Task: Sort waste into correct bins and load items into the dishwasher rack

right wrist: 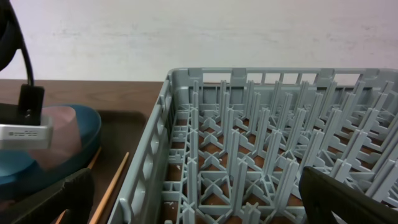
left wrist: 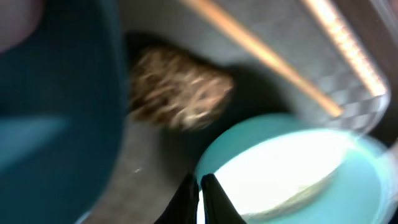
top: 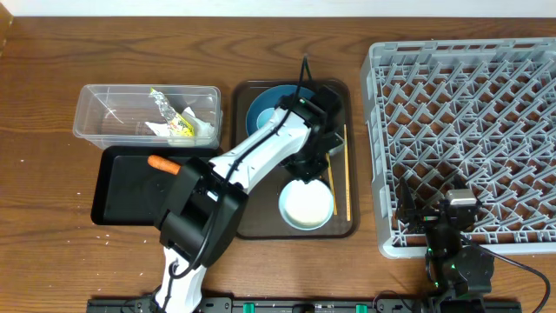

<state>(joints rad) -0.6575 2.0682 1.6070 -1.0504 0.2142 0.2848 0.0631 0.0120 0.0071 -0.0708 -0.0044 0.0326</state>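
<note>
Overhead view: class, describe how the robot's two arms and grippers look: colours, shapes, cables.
The left arm has white rounded links and boxy black joints, with a black cable at its wrist; the left gripper is dark, tapering to points. The right arm is black, with green lights near its base.

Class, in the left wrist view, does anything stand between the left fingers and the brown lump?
Nothing visible does: only bare tray separates the shut left fingers from the lump. Bowl and plate flank the path.

Carrot (top: 162, 163) in black tray (top: 122, 198), wrapper (top: 174, 117) in clear tub (top: 94, 109), brown lump (left wrist: 177, 90) btwn plate (left wrist: 56, 93) & bowl (left wrist: 298, 168).
</note>
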